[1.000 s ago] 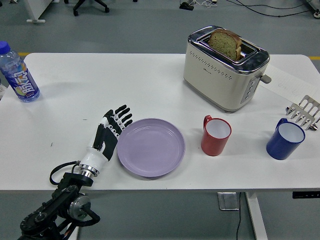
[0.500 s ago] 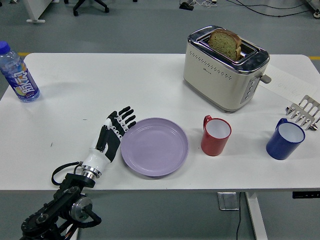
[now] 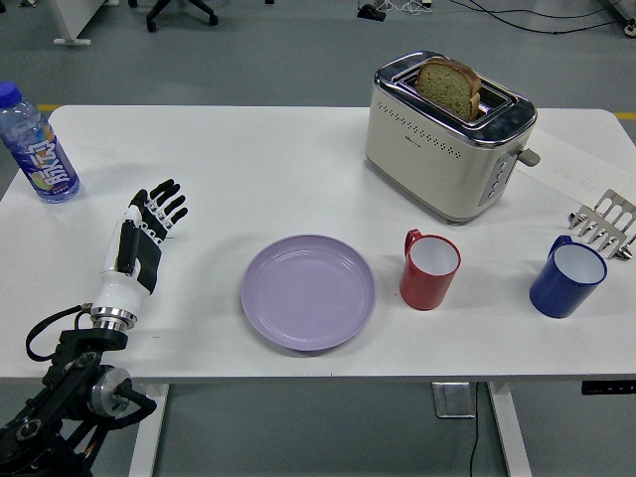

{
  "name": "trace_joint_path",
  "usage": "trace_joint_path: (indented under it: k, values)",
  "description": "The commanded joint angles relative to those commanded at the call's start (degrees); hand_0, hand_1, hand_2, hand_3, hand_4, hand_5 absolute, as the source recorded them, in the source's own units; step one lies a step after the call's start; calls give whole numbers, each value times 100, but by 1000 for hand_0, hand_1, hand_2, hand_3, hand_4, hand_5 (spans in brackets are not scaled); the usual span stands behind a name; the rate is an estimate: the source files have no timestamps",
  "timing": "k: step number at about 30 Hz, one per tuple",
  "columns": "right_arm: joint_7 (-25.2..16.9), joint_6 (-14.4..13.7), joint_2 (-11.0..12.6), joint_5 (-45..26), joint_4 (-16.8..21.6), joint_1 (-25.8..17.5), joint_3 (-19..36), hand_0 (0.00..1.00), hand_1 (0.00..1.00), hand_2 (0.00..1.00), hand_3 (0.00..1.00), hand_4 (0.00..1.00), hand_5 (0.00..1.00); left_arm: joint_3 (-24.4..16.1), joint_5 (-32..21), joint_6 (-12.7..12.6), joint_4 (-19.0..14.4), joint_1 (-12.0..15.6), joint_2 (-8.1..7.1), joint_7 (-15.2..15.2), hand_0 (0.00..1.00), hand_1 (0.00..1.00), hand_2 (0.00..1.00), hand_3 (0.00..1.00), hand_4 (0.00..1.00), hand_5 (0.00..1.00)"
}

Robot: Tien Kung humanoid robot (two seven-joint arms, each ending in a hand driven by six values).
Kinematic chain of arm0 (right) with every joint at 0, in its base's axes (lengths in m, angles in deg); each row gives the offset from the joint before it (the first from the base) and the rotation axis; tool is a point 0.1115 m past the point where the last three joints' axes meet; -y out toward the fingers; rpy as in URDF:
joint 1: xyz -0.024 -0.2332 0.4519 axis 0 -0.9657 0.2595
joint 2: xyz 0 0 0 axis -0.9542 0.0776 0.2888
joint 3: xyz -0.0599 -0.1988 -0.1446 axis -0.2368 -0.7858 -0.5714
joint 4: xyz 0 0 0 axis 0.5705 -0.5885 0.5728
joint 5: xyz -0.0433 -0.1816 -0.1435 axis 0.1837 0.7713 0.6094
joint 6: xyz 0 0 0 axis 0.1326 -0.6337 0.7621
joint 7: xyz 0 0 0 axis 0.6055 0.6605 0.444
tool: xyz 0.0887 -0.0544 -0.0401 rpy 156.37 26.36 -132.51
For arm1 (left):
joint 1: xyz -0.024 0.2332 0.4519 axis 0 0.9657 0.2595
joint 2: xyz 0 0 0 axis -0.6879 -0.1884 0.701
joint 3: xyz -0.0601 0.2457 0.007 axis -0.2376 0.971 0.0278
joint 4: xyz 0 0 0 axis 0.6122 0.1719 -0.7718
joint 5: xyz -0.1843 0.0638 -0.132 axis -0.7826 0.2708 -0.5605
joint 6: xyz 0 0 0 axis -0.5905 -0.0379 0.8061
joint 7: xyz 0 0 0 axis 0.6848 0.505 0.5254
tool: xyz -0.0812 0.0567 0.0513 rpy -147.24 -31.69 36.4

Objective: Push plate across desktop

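Plate (image 3: 308,292) just left of red mug (image 3: 428,269), toaster (image 3: 449,136) behind, left hand (image 3: 142,243) apart

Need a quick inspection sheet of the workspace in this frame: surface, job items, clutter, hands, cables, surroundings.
Surface: white table, flat, no spills seen.
Job's things: purple plate, empty, near the front edge, left of the red mug, not touching it.
Clutter: toaster with bread slice; blue mug; metal rack at right edge; water bottle at left edge.
Hands: left hand open, apart from the plate; right hand nothing seen.
Cables: black cable loop at the left wrist.
Surroundings: grey floor, chair base, floor cables.
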State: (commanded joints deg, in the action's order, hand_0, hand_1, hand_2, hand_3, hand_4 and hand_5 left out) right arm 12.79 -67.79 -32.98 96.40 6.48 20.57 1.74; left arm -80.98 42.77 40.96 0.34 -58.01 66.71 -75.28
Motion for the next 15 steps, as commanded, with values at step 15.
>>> trace_joint_path:
  k: [15]
  values:
    - [-15, -18, 13, -99, 0, -19, -12, 602, 543, 636, 618, 137, 362, -702, 243, -32, -1031, 82, -440, 361, 786, 747, 679, 570, 452, 998]
